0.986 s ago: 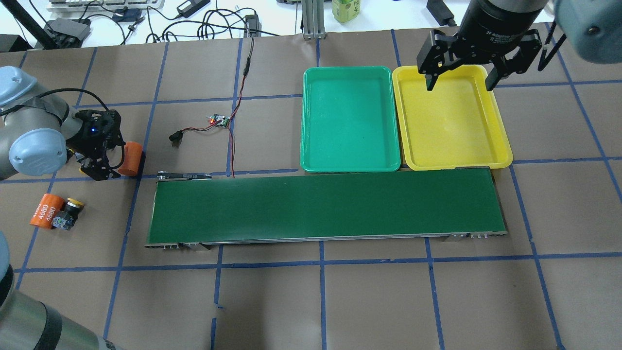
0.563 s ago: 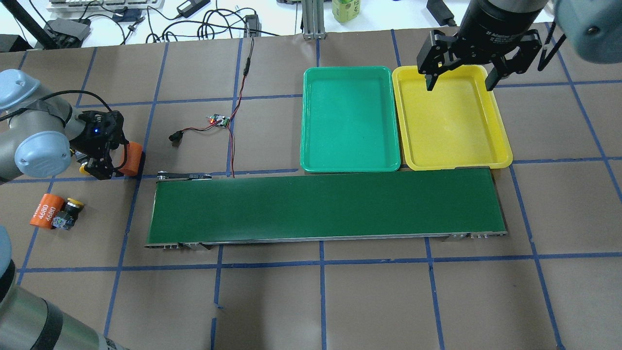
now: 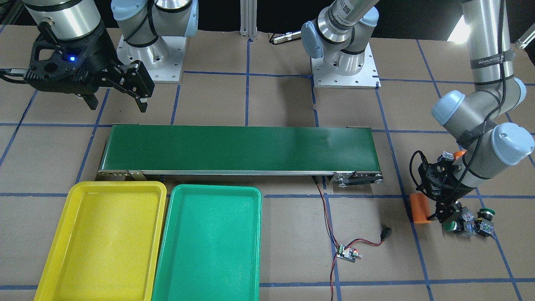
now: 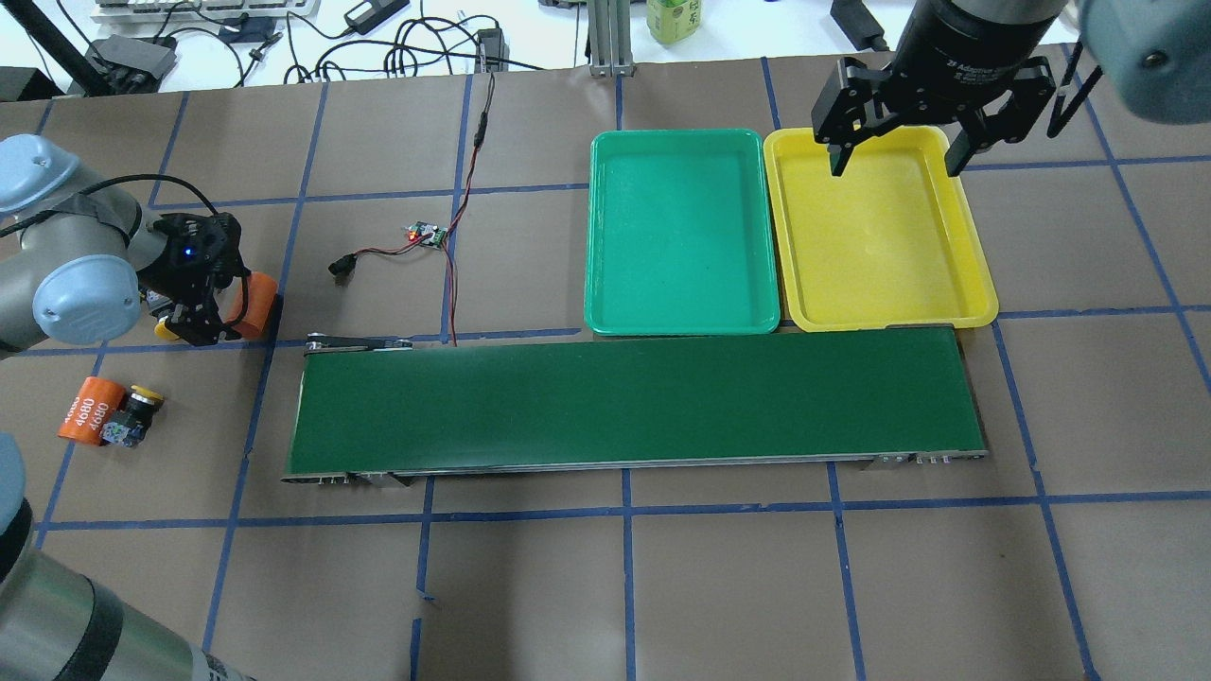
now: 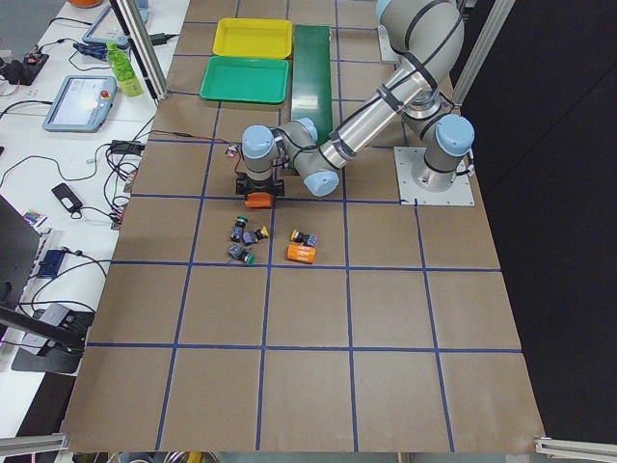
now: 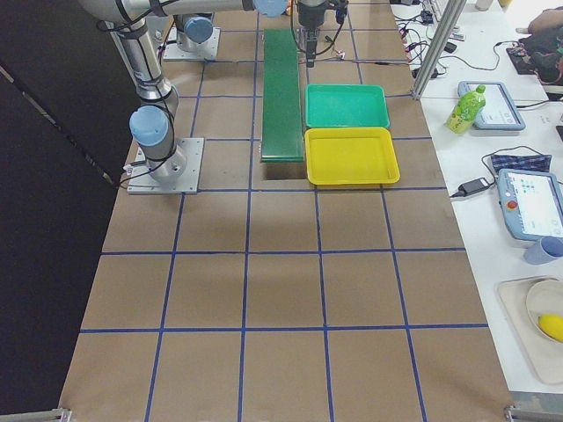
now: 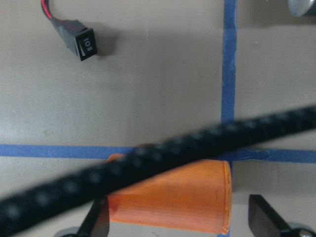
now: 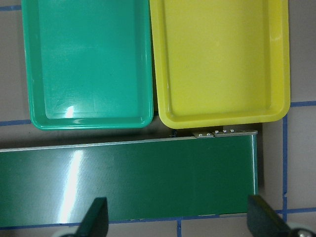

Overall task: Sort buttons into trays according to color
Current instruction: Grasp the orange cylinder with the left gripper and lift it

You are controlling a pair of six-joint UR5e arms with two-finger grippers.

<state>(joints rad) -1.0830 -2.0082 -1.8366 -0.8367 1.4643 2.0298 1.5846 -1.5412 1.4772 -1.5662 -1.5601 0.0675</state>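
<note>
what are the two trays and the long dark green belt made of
Yellow tray and green tray: likely moulded plastic, smooth and semi-glossy, going by the uniform colour, rounded corners and soft glare on the floors.
Belt: probably rubber or PVC-coated fabric with a satin finish; a broad light streak shows on it. Its edge rail looks like bare metal.

On the tabletop (image 4: 530,586) there are two trays, one yellow tray (image 4: 880,246) and one green tray (image 4: 681,236), and a single belt (image 4: 634,397). Four buttons show, two of each colour: a first yellow button (image 4: 144,393), a second yellow button (image 4: 166,327), a first green button (image 3: 449,226) and a second green button (image 3: 486,212). There are also two orange cylinders, a lettered cylinder (image 4: 90,423) and a plain cylinder (image 4: 263,303), one small circuit board (image 4: 428,234) and one black switch (image 4: 342,267) on its wire.
</note>
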